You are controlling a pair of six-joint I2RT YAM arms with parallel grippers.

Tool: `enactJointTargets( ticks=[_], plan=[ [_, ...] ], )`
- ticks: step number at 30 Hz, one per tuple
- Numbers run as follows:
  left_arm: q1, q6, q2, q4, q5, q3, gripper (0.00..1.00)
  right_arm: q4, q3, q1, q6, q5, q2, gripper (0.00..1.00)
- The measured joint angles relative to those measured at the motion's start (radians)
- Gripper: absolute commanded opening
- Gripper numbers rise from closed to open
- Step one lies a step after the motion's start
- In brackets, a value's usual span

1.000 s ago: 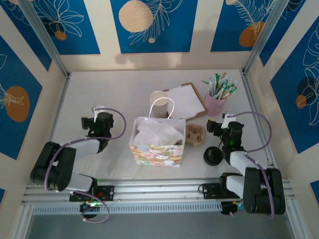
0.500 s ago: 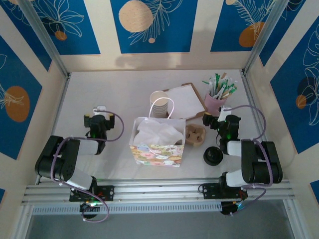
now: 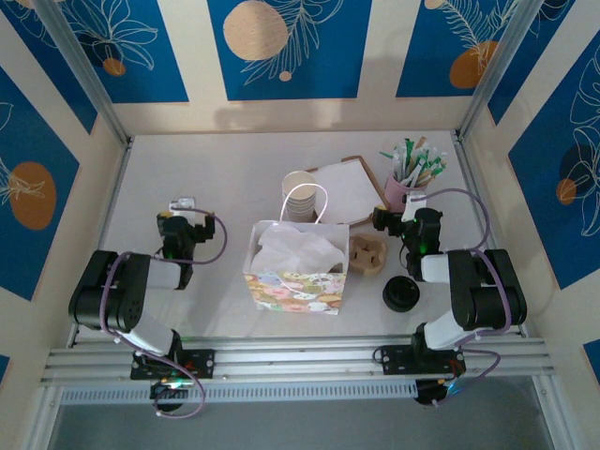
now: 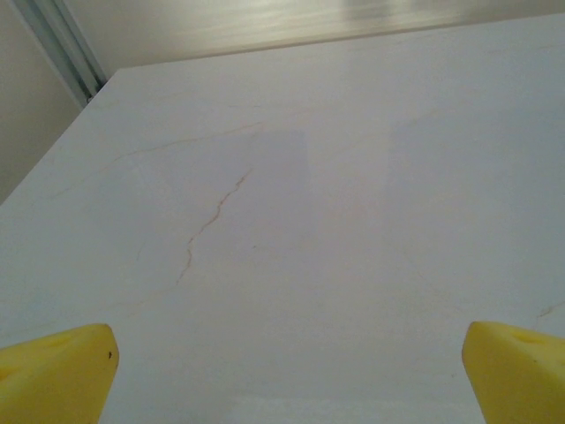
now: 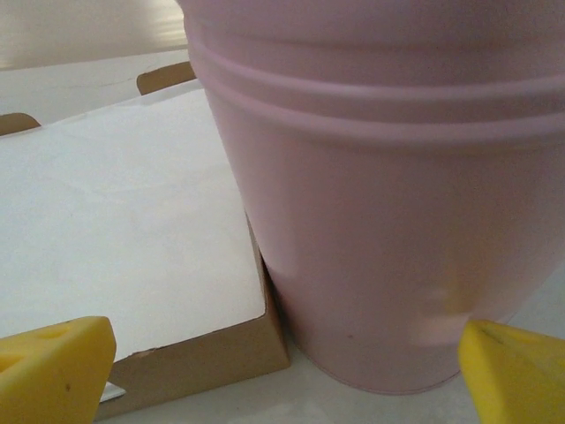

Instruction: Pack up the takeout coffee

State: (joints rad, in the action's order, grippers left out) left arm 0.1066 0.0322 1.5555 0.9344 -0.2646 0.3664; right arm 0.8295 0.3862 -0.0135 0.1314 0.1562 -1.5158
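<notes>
Takeout coffee (image 3: 400,294): cup hidden beneath its lid.

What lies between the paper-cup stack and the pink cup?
A flat cardboard box with a white top, plain in the top view between the stack and pink cup.

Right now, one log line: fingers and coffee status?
left fingers: open, above bare table | right fingers: open, facing pink cup | takeout coffee: on table near carrier, unpacked

Both black arms fold low; yellow-tipped left gripper (image 3: 181,214) and yellow-tipped right gripper (image 3: 401,219) point far, jaws spread wide.
</notes>
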Motion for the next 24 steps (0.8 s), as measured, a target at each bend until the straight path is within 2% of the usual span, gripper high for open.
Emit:
enactJointTargets(
  ticks=[19, 24],
  plan=[
    [0.0, 0.0, 0.0, 0.009, 0.003, 0.0, 1.0, -0.008, 0.0, -0.001, 0.0, 0.013, 0.0, 0.99],
    [0.0, 0.0, 0.0, 0.009, 0.003, 0.0, 1.0, -0.015, 0.002, 0.003, -0.011, -0.021, 0.0, 0.99]
  ],
)
